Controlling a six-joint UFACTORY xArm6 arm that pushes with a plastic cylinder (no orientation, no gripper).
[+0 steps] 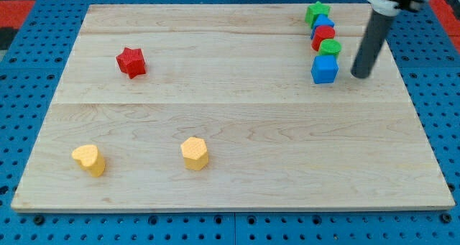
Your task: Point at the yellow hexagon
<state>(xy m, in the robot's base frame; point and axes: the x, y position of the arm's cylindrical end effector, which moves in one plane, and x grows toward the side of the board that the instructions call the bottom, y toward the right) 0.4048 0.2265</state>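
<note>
The yellow hexagon (195,153) sits on the wooden board (237,116) at the view's lower middle-left. My tip (361,75) is at the view's upper right, just right of the blue cube (325,69), far from the yellow hexagon. A yellow heart-shaped block (89,159) lies at the view's lower left.
A red star (131,61) sits at the upper left. At the upper right a column of blocks runs down: green star (316,14), small blue block (324,23), red block (323,37), green block (330,48), then the blue cube. The board rests on a blue pegboard (21,72).
</note>
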